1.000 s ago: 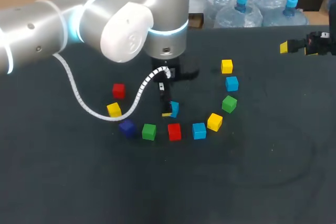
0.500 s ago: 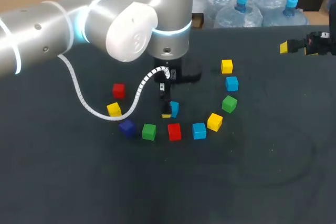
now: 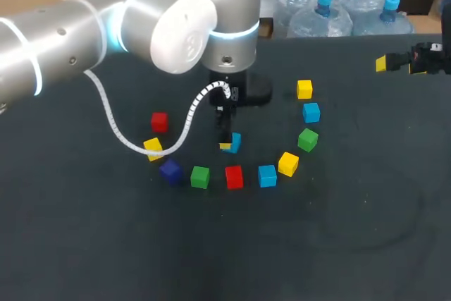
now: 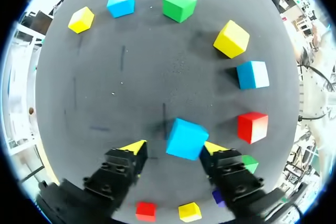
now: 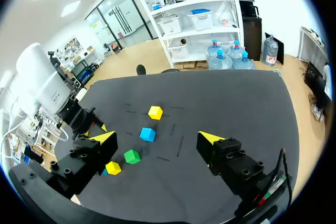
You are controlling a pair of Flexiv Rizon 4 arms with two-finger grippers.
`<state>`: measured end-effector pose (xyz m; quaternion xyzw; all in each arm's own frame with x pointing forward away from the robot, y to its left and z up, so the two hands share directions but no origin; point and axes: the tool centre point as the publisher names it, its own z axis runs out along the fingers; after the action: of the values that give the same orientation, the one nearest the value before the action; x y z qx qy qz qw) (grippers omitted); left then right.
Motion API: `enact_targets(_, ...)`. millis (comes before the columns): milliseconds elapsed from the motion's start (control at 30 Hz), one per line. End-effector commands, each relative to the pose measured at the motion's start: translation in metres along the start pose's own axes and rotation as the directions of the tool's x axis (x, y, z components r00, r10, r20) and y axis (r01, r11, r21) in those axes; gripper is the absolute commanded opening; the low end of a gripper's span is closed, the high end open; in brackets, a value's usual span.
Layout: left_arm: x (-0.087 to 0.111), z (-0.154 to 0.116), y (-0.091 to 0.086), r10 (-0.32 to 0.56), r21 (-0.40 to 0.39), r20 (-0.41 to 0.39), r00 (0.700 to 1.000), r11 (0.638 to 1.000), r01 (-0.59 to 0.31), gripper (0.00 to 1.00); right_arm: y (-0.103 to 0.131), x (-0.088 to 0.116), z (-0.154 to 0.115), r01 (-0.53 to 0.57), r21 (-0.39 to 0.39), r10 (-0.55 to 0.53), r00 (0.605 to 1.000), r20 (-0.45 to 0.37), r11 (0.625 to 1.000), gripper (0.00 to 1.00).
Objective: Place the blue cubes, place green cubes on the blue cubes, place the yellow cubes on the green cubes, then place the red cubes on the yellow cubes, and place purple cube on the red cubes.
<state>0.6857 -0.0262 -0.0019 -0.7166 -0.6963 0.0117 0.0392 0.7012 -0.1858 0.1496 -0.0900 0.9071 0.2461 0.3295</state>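
Note:
My left gripper (image 3: 227,144) stands low over the middle of the ring of cubes, and a blue cube (image 3: 233,142) lies between its fingers. In the left wrist view that blue cube (image 4: 186,138) rests against one yellow-tipped finger (image 4: 212,148), while a gap separates it from the other, so the left gripper (image 4: 173,148) is open. Two more blue cubes (image 3: 267,175) (image 3: 311,112) sit in the ring with green (image 3: 200,176) (image 3: 307,139), yellow (image 3: 287,163), red (image 3: 234,176) and purple (image 3: 170,170) cubes. My right gripper (image 3: 402,63) hangs open at the far right, holding nothing.
Another yellow cube (image 3: 304,89) sits at the ring's far end. A red cube (image 3: 159,121) and a yellow one (image 3: 153,147) lie to the left, under the left arm's white cable. The dark table (image 3: 338,230) has bare room at front and right.
My left arm has shifted slightly toward the table's back, and the blue cube between its fingers now sits a little farther back too. The right arm has not moved.

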Motion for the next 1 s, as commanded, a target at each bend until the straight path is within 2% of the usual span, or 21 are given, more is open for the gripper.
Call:
enact_targets(33, 0.001, 0.001, 0.002, 0.002, 0.008, 0.003, 1.0, 1.0, -0.002, 0.3, 0.001, 0.0, 0.0, -0.001, 0.005, 0.001, 1.0, 0.001, 1.0, 1.0)
enact_targets(100, 0.0, 0.001, 0.002, 0.002, 0.011, 0.006, 1.0, 1.0, -0.002, 0.2, 0.001, 0.0, 0.0, -0.001, 0.005, 0.001, 1.0, 0.001, 1.0, 1.0)
enact_targets(167, 0.0, 0.0, 0.001, 0.002, 0.011, 0.008, 1.0, 1.0, -0.002, 0.0, 0.001, 0.0, 0.0, -0.001, 0.005, 0.001, 1.0, 0.001, 1.0, 1.0)
enact_targets(467, -0.008, -0.009, -0.01, -0.021, 0.012, 0.021, 1.0, 1.0, 0.021, 0.0, 0.001, 0.0, 0.0, -0.001, 0.005, 0.001, 1.0, 0.001, 1.0, 1.0)
enact_targets(567, -0.007, -0.008, -0.011, -0.095, 0.079, -0.033, 0.995, 0.992, 0.097, 0.0, 0.001, 0.0, 0.0, -0.001, 0.005, 0.001, 1.0, 0.001, 1.0, 1.0)
enact_targets(700, -0.005, -0.007, -0.018, -0.179, 0.103, -0.11, 0.978, 0.976, 0.19, 0.0, 0.001, 0.0, 0.0, -0.001, 0.005, 0.001, 1.0, 0.001, 1.0, 1.0)
enact_targets(1000, -0.001, -0.009, -0.018, -0.29, 0.025, -0.112, 0.95, 0.955, 0.295, 0.0, 0.001, 0.0, 0.0, -0.001, 0.005, 0.001, 1.0, 0.001, 1.0, 1.0)
